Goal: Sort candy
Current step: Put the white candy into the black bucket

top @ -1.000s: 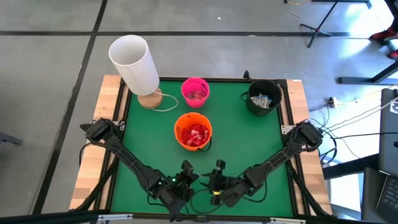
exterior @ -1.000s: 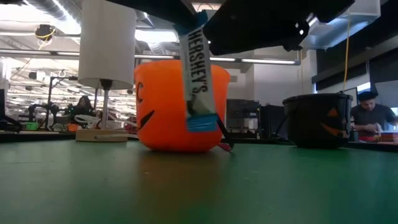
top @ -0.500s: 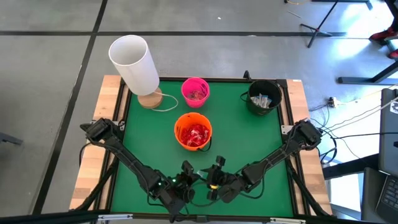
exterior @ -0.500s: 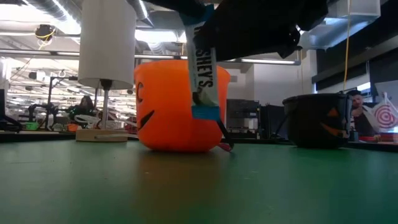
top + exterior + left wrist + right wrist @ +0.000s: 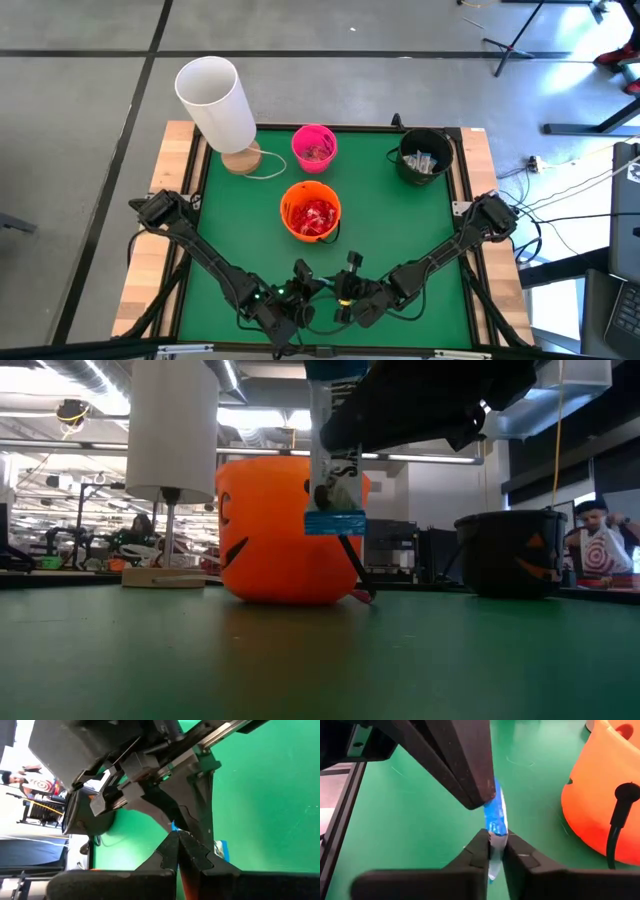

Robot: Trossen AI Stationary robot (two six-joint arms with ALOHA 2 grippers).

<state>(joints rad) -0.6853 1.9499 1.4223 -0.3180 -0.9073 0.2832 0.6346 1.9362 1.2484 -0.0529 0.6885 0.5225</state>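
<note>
Near counter edge, mid-width: left hand [image 5: 303, 283] and right hand [image 5: 347, 285] meet above green counter [image 5: 400, 220], both pinched on same candy bar [image 5: 334, 480], silver wrapper with blue ends, hanging clear of surface. No loose candy seen on counter. Counter centre: orange bucket [image 5: 311, 211] holds red candy. Far edge: pink bucket [image 5: 314, 146] holds few pieces; black bucket [image 5: 424, 156], far right corner, holds silvery ones. Judgement: sorting nearly done; this bar still needs a bucket.

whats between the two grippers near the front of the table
A silver-and-blue candy bar, pinched by both: the right gripper holds the middle, the left gripper one end. The right wrist view shows it best.
</note>
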